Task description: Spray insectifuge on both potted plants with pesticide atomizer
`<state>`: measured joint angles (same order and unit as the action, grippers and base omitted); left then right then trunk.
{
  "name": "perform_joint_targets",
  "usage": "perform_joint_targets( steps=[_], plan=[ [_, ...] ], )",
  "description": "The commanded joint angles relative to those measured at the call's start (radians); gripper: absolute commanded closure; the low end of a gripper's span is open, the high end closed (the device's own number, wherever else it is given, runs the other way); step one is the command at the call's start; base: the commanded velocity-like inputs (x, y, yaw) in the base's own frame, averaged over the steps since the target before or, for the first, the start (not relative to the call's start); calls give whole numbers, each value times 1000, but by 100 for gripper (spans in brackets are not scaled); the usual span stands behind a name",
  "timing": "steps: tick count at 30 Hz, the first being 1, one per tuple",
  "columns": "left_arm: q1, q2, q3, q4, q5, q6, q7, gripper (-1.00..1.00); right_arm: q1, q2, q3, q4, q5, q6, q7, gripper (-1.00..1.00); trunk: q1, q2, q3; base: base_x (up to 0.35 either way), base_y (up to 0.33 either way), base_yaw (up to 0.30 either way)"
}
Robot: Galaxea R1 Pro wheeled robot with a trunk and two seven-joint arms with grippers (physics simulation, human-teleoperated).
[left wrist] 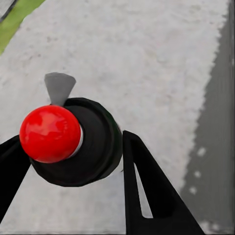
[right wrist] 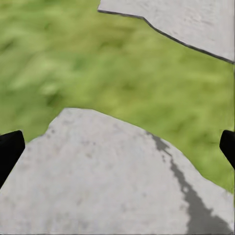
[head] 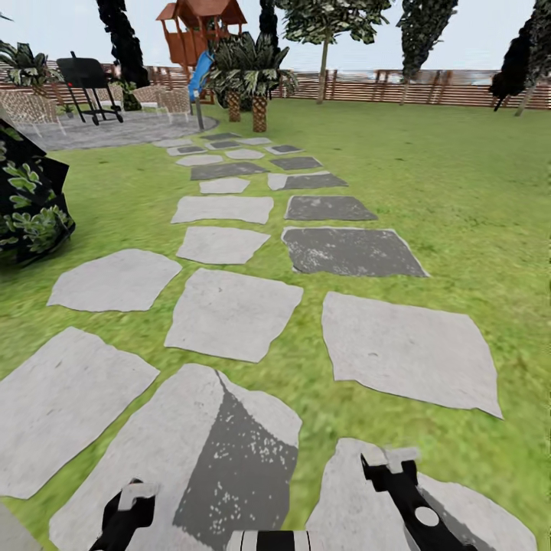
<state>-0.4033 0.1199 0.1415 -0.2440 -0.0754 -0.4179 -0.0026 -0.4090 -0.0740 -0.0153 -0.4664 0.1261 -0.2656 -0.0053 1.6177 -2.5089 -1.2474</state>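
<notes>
In the left wrist view the pesticide atomizer (left wrist: pixel 93 147) is a black round body with a red ball cap (left wrist: pixel 50 133) and a grey nozzle (left wrist: pixel 59 87). My left gripper (left wrist: pixel 72 147) is shut on it, one black finger (left wrist: pixel 142 196) on each side, above a pale stepping stone. In the head view the left gripper (head: pixel 126 501) sits at the bottom edge. My right gripper (head: pixel 390 459) is open and empty, its fingertips (right wrist: pixel 10 149) spread wide over stone and grass. The garden's round grey patio (head: pixel 99 130) lies far ahead on the left. The two small potted plants cannot be made out.
A path of pale and dark stepping stones (head: pixel 229 310) runs across the lawn toward the patio. A black grill (head: pixel 88 80) and woven chairs (head: pixel 30 107) stand there. Palms (head: pixel 256 76), a wooden playhouse (head: pixel 199 27) and the slat fence (head: pixel 398 88) lie beyond. A dark leafy bush (head: pixel 27 199) crowds the left.
</notes>
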Motion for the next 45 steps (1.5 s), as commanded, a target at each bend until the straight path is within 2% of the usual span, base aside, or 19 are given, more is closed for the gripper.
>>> perform_joint_targets(
  steps=[1,7,10,12,19,21,39,45],
  plan=[
    [13,0,6,1,-5,-20,2,100,-1,-2,-2,45,8,-24,-1,-100,-1,0,5,0,0,-99],
    [89,7,6,2,32,-58,4,100,-1,-4,0,296,7,-237,-1,-100,-3,1,38,0,0,-97],
    [104,14,5,3,56,-61,4,100,-1,-4,0,391,7,-303,-1,-100,-5,2,54,0,0,-97],
    [109,16,5,3,66,-63,4,100,-1,-5,0,418,7,-324,-1,-100,-6,3,65,0,0,-96],
    [139,31,6,3,74,-68,4,100,0,-5,-2,436,6,-337,-1,-100,-9,4,103,0,0,-89],
    [140,37,5,3,73,-68,3,100,-1,-14,-2,436,6,-337,-1,-100,-10,5,113,0,0,-84],
    [140,25,-1,5,66,-71,1,100,-1,-9,-1,436,4,-336,0,-100,-18,9,193,0,0,-1],
    [141,26,0,4,68,-71,1,100,-1,-10,-2,435,4,-337,-1,-100,-41,51,213,0,0,0]
  ],
)
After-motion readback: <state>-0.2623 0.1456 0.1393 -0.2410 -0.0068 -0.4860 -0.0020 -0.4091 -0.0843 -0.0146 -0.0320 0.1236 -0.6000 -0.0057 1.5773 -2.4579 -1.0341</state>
